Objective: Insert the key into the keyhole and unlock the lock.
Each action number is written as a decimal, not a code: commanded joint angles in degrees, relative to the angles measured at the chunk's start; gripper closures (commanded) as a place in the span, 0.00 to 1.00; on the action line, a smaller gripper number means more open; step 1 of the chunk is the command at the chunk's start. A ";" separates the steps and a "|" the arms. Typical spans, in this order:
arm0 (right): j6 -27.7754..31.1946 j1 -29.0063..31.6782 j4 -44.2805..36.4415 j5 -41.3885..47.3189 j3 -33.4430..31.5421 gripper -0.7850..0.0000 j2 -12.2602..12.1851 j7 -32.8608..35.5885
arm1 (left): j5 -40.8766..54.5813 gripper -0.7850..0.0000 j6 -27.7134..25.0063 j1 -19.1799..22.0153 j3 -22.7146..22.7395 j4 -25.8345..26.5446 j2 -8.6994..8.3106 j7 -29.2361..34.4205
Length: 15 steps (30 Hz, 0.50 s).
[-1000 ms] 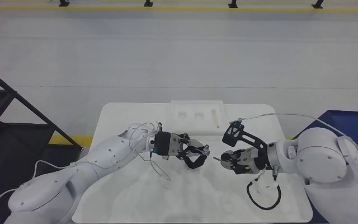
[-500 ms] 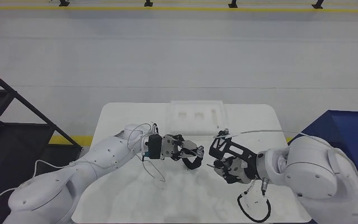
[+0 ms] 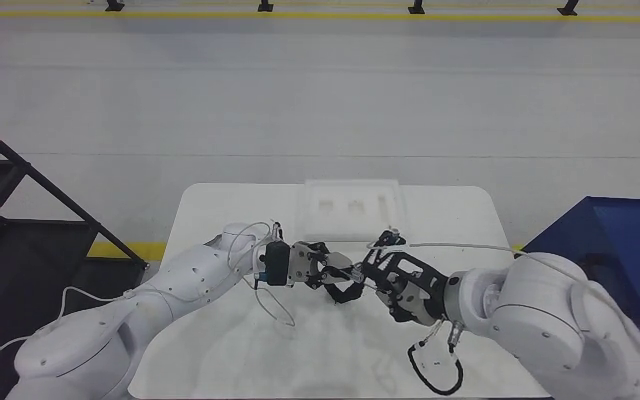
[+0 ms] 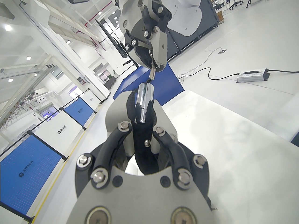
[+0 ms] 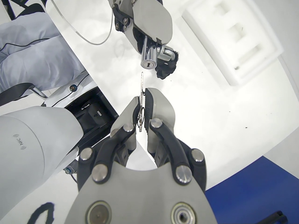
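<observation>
In the last 1 second the right gripper (image 5: 142,99), clamped on the thin flat silver key (image 5: 141,81), has swung in to the left gripper (image 4: 140,109), which clenches the chrome cylinder lock (image 4: 145,92) above the white table (image 5: 210,117). The key tip now sits just short of the keyhole (image 5: 147,65), not touching it, so insertion looks next. The key's long axis points at the keyhole, nearly in line with the cylinder.

The left gripper (image 3: 348,280) and the right gripper (image 3: 376,282) are facing each other over the middle of the white table (image 3: 450,220), their tips almost meeting. Sitting between their fingers are a chrome cylinder lock in the left and a thin flat silver key in the right. A white foam tray (image 3: 352,208) is lying at the table's far edge, just beyond them. A blue container (image 3: 590,235) is standing off the table's right side.
</observation>
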<state>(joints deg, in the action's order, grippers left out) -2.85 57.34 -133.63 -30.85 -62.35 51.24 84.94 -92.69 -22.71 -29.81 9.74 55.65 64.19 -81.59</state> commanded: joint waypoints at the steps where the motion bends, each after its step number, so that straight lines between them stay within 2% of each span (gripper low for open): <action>1: -0.38 -0.21 -0.09 -0.81 0.34 1.00 0.02 -0.06 | 0.03 1.00 0.03 -0.02 0.00 0.09 -0.02 -0.03; 15: -1.59 -1.96 0.86 -2.41 2.78 1.00 0.27 1.03 | 0.08 1.00 -0.42 -0.07 0.00 0.44 0.10 0.42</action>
<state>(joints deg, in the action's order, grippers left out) -4.41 55.49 -132.86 -33.32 -59.69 51.49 85.93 -92.64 -23.12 -29.89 9.74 56.18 64.29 -81.18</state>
